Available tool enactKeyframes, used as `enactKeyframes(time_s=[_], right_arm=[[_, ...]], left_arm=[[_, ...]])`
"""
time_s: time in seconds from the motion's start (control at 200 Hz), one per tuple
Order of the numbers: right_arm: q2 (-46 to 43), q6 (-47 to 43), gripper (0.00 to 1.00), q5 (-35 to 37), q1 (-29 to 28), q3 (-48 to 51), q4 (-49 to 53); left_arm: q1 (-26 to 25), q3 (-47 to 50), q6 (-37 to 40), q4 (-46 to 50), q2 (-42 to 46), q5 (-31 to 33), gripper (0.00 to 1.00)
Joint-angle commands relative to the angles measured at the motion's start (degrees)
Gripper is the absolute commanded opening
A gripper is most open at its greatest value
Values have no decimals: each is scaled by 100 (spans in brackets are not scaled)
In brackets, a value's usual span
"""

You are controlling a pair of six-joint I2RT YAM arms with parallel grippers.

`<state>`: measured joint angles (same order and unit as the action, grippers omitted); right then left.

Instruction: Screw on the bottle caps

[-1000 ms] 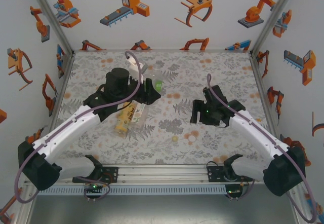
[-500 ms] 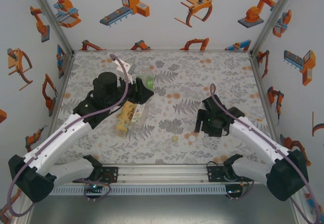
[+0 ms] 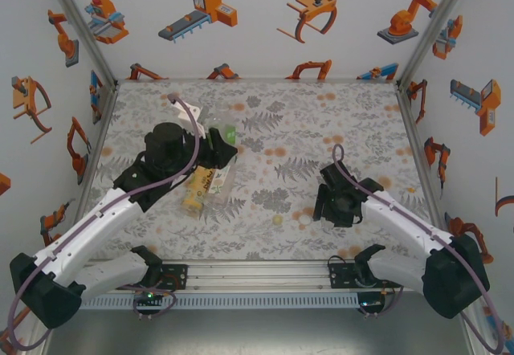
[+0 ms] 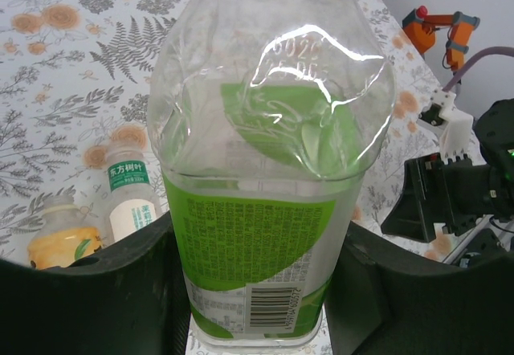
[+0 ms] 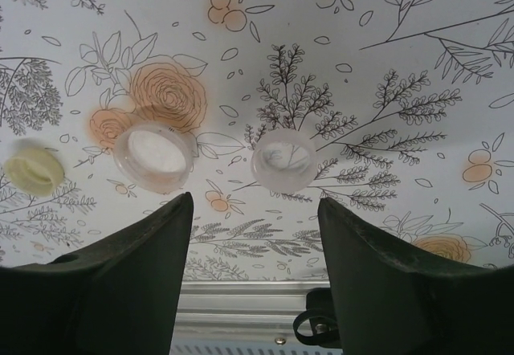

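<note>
Left end effector (image 4: 257,311) clamps the clear green-labelled bottle (image 4: 265,146), centre frame; right end effector (image 5: 255,218) hangs part open above a whitish cap (image 5: 283,161) on the floral tabletop (image 5: 401,50).

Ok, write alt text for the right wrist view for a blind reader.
The right gripper, fingers spread open, hangs over three loose caps on a floral tabletop: a clear cap just beyond the gap between the fingers, a white cap left of it, a pale yellow cap at the left edge.
</note>
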<state>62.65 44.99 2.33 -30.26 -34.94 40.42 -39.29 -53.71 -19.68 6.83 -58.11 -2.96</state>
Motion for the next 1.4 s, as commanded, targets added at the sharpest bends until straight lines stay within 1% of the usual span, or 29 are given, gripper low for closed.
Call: enactKeyframes(time_s=[0.0, 0.145, 0.441, 0.686, 0.951, 1.397], right_arm=[[-104, 169, 56, 152, -33, 106, -228], [-101, 181, 51, 219, -33, 165, -255], [-155, 163, 51, 337, -33, 302, -249], [-205, 164, 51, 303, -39, 304, -308], [-332, 143, 45, 374, -33, 263, -286], [-245, 170, 46, 354, -33, 425, -445]], left_arm=[[35, 61, -132, -237, 121, 218, 0], [33, 33, -132, -213, 99, 182, 0], [34, -2, -226, -218, -13, 59, 0], [28, -50, -260, -321, -87, 16, 0], [30, -104, -244, -219, -125, 68, 0], [27, -61, -315, -202, -122, 91, 0]])
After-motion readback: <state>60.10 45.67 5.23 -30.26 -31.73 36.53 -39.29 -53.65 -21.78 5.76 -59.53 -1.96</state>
